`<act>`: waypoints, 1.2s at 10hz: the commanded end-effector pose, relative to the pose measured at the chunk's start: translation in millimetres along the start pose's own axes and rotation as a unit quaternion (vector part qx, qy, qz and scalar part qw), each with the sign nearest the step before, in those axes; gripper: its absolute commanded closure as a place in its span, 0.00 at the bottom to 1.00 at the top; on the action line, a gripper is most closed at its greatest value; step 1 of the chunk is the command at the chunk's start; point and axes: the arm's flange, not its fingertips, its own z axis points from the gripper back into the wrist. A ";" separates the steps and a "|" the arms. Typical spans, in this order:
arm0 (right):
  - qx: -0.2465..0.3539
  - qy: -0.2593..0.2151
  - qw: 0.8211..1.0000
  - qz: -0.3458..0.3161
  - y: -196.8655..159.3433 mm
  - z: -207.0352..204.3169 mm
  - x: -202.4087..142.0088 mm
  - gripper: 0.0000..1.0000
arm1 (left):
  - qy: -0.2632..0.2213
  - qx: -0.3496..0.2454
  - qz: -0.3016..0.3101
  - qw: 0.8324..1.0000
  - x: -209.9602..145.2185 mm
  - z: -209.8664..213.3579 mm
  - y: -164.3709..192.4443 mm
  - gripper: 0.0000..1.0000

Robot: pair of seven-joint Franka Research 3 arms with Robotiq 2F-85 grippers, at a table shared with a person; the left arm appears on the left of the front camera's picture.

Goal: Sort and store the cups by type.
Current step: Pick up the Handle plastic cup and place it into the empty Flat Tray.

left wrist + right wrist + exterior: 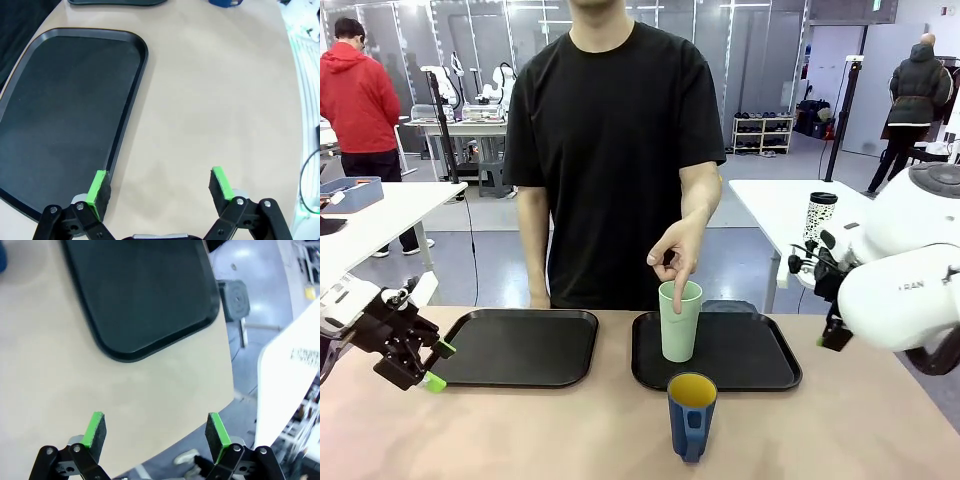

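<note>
Above the table point(570, 430), left end effector point(160, 187) and right end effector point(156, 432) gape wide; hand point(675, 255) points down at tumbler point(680, 330)

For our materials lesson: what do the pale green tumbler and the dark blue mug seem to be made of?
Tall pale green handleless tumbler: probably plastic, matt; even colour, thin rim.
Short dark blue mug with handle and yellow inside: plastic or glazed ceramic, I cannot tell; thick wall, faint sheen.
</note>
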 end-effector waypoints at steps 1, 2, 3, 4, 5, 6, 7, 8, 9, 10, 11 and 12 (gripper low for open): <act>0.051 -0.038 0.994 0.094 -1.8 18.7 -20.4 0.00 | -0.007 0.013 -0.008 1.000 0.5 -0.6 0.5 0.00; 0.069 -0.049 0.989 0.124 1.9 18.6 -20.7 0.00 | -0.007 0.013 -0.008 1.000 0.5 -0.6 0.5 0.00; 0.087 -0.065 0.982 0.153 5.7 18.2 -21.3 0.00 | -0.007 0.013 -0.008 1.000 0.5 -0.6 0.5 0.00; 0.097 -0.068 0.978 0.171 9.4 18.1 -21.1 0.00 | -0.007 0.013 -0.008 1.000 0.5 -0.6 0.5 0.00; 0.101 -0.062 0.976 0.184 11.4 16.9 -20.4 0.00 | -0.007 0.013 -0.008 1.000 0.5 -0.6 0.5 0.00; 0.106 -0.053 0.976 0.183 12.2 14.5 -18.6 0.00 | -0.007 0.013 -0.008 1.000 0.5 -0.6 0.5 0.00; 0.110 -0.042 0.978 0.173 10.2 12.2 -17.4 0.00 | -0.007 0.013 -0.008 1.000 0.5 -0.6 0.5 0.00; 0.101 -0.057 0.978 0.176 14.0 16.4 -14.4 0.00 | -0.007 0.013 -0.008 1.000 0.5 -0.6 0.5 0.00; 0.101 -0.057 0.978 0.176 14.0 16.4 -14.4 0.00 | -0.007 0.013 -0.008 1.000 0.5 -0.6 0.5 0.00; 0.101 -0.057 0.978 0.176 14.0 16.4 -14.4 0.00 | -0.007 0.013 -0.008 1.000 0.5 -0.6 0.5 0.00; 0.101 -0.057 0.978 0.176 14.0 16.4 -14.4 0.00 | -0.007 0.013 -0.008 1.000 0.5 -0.6 0.5 0.00; 0.103 -0.046 0.978 0.175 14.7 16.4 -14.0 0.00 | -0.007 0.013 -0.008 1.000 0.5 -0.6 0.5 0.00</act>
